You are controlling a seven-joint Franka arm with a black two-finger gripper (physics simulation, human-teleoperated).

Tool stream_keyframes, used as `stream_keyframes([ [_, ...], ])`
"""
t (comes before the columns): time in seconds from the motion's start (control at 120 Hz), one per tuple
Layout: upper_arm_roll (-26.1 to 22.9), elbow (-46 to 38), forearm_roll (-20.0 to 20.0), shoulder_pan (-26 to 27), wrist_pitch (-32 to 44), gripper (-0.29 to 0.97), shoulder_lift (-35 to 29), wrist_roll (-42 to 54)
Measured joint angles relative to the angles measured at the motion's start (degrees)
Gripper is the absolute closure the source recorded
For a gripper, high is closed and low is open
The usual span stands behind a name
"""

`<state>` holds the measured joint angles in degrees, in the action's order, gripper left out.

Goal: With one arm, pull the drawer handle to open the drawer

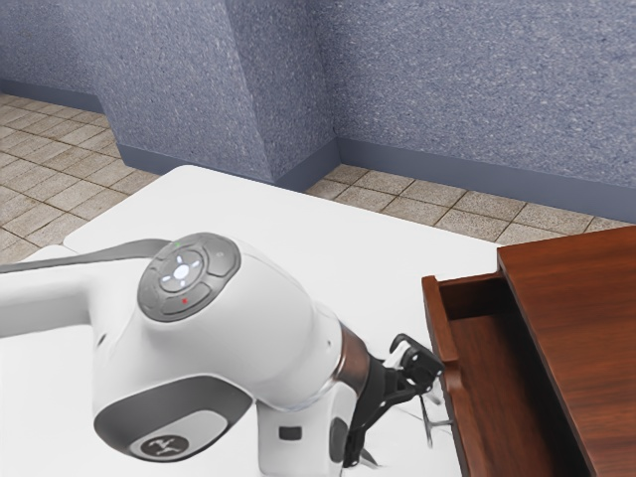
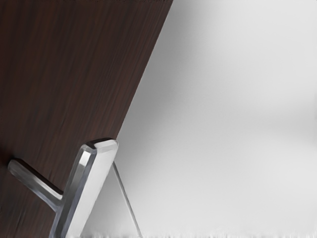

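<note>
End effector (image 1: 425, 386) just beside the handle (image 2: 89, 183) — drawer (image 1: 492, 383) partly open.

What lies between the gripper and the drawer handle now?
Nothing: in the exterior view the gripper is right at the drawer handle, and the stretch is bare. The wrist view shows that handle close by.

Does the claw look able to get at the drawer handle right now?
Probably yes: the claw sits right beside the handle on the drawer front, with nothing showing between them.
</note>
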<state>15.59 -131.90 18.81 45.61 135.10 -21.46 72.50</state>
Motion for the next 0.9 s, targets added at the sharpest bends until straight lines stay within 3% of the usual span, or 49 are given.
stream_keyframes([
  [0.9,-0.4,-5.9,0.0,-1.0,-4.5,0.02,-8.6,-0.8],
])
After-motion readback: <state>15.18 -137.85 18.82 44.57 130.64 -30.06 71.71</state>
